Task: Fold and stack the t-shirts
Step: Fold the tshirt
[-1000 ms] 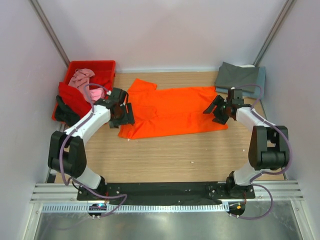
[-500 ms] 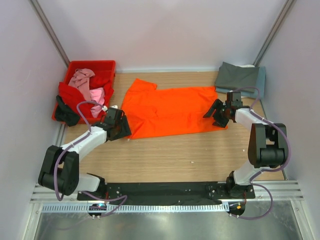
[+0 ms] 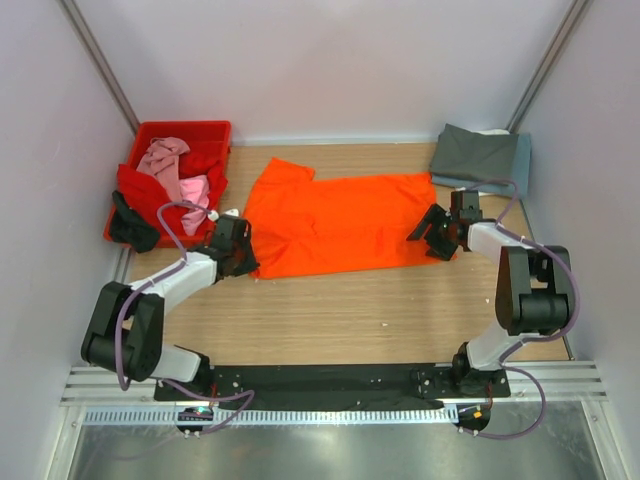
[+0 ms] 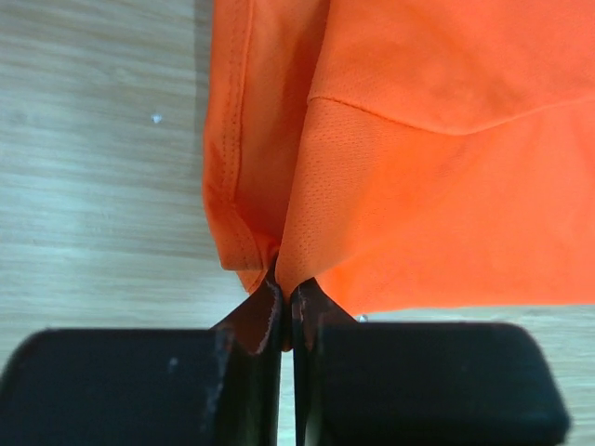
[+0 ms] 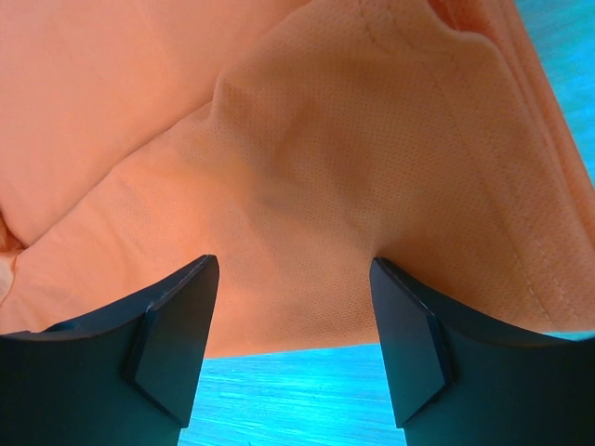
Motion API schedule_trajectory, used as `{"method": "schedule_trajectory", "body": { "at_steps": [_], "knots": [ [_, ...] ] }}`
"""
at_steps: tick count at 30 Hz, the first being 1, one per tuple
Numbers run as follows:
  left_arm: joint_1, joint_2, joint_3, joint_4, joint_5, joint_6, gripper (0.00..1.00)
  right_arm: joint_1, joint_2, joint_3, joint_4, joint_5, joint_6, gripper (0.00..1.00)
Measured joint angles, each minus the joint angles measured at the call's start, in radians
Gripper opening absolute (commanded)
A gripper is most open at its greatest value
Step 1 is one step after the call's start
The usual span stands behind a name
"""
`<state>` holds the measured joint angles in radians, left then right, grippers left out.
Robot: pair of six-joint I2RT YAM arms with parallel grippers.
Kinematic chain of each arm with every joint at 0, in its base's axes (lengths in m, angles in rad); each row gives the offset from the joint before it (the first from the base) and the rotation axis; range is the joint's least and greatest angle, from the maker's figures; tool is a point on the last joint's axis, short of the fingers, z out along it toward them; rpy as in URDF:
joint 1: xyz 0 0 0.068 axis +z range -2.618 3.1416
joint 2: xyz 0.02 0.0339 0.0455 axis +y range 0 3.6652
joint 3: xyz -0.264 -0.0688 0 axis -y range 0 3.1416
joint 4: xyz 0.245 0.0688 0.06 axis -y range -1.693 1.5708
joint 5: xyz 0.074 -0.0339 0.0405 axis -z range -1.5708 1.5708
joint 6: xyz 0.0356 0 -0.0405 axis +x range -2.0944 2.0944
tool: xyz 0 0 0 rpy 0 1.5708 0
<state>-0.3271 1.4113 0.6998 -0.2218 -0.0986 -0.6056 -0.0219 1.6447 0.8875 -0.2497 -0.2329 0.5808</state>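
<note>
- Pinching the near-left corner of the orange t-shirt (image 3: 340,225), the left gripper (image 4: 286,311) was clamped tight.
- Shirt lay long-ways, left to right, one end at each gripper.
- Over the near-right hem, the right gripper (image 5: 293,344) gaped wide, probably not gripping yet.

We are seeing matt, fine-mesh cloth on the orange t-shirt (image 4: 418,186), lying on a smooth wood-grain table (image 4: 93,139).

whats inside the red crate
In the red crate, a pink shirt lies on top, and a red shirt spills over the left wall beside a dark garment. Anything beneath them, and the crate's floor, is covered.
</note>
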Motion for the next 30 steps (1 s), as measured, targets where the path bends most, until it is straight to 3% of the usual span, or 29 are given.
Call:
{"method": "schedule_trajectory", "body": {
  "at_steps": [9,12,14,16,18,23,27,30],
  "knots": [
    [0.0,-0.085,0.077,-0.266,0.042,-0.049,0.01,0.002,-0.162,-0.167,0.043,0.08,0.05,0.76],
    [-0.001,-0.154,0.087,-0.361,0.043,-0.057,0.07,0.002,-0.226,-0.206,-0.006,0.092,0.063,0.77],
    [-0.005,-0.198,0.098,-0.447,0.034,-0.07,0.47,0.002,-0.283,-0.23,-0.073,0.105,0.069,0.78],
    [-0.008,-0.24,0.114,-0.523,0.033,-0.071,0.74,0.002,-0.357,-0.244,-0.158,0.117,0.072,0.79],
    [-0.011,-0.279,0.159,-0.62,0.032,-0.08,0.8,0.001,-0.442,-0.245,-0.227,0.124,0.073,0.79],
    [-0.013,-0.385,0.319,-0.732,-0.014,-0.062,0.79,0.001,-0.626,-0.186,-0.338,0.122,0.072,0.8],
    [-0.013,-0.404,0.335,-0.654,0.028,-0.058,0.71,0.018,-0.631,-0.101,-0.305,0.077,0.071,0.81],
    [-0.019,-0.321,0.289,-0.516,0.09,-0.068,0.67,0.05,-0.535,-0.035,-0.244,0.029,0.066,0.81]
  ]
}}
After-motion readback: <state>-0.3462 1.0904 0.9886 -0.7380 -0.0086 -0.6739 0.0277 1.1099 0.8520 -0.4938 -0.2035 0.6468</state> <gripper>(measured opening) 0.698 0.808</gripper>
